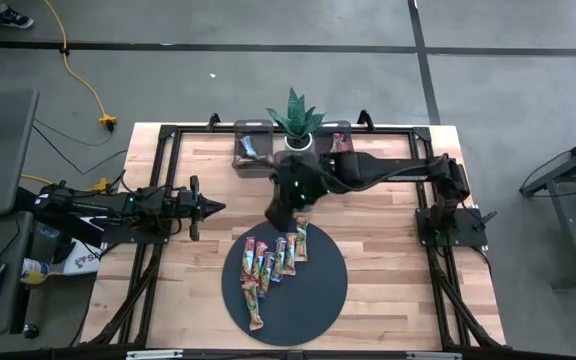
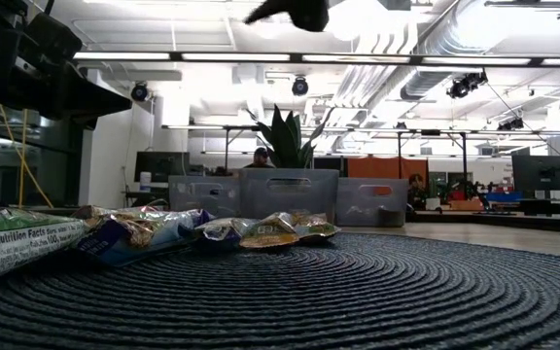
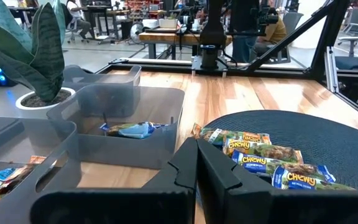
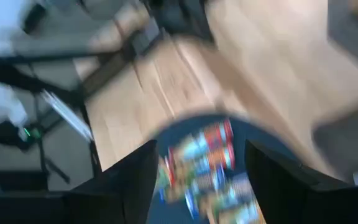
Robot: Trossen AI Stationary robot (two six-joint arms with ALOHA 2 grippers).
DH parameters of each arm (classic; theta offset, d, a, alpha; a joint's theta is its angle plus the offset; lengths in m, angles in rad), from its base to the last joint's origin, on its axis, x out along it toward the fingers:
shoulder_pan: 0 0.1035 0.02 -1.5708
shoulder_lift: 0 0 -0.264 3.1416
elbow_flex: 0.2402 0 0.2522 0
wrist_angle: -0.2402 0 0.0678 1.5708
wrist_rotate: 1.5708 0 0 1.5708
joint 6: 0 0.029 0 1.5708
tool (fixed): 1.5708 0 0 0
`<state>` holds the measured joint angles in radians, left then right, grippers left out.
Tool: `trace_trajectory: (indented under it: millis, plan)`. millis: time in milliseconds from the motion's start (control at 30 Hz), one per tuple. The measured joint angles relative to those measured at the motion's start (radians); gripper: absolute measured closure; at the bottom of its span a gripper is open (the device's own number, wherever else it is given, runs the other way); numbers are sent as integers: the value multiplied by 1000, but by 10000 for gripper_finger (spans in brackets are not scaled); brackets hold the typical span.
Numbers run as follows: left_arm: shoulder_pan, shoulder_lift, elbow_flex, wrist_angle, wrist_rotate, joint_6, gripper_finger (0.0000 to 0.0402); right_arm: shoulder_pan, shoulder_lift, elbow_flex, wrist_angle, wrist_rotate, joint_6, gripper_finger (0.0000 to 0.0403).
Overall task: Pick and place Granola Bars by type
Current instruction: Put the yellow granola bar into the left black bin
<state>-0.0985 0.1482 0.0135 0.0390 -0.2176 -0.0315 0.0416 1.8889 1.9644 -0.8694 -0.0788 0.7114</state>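
We see the right end effector (image 4: 197, 165) spread wide and empty above the worktop (image 1: 388, 200), near the Granola Bars (image 1: 273, 262) on the dark disc (image 1: 318, 290) (its view blurred). The left end effector (image 3: 196, 163) waits, pressed together.

Overhead, mat-level and two wrist views, all sharing the dark mat (image 1: 308, 295)

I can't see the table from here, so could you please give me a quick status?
Right claw open, empty, above the granola bars on the dark disc. Left claw shut, parked left. Bars in two bins. Nothing blocking.
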Motion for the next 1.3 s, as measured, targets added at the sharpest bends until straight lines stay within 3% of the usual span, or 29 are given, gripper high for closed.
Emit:
trace_trajectory:
  millis: [200,400,833,1000,1300]
  plan:
    - [0,0,0,0,0,0,400,69,10,0,-208,91,96,181]
    - [0,0,0,0,0,0,400,116,11,0,-265,219,228,181]
    - [0,0,0,0,0,0,400,233,21,-49,-350,280,583,181]
    - [0,0,0,0,0,0,400,289,21,-185,-258,291,735,181]
    - [0,0,0,0,0,0,400,297,21,-509,83,299,882,181]
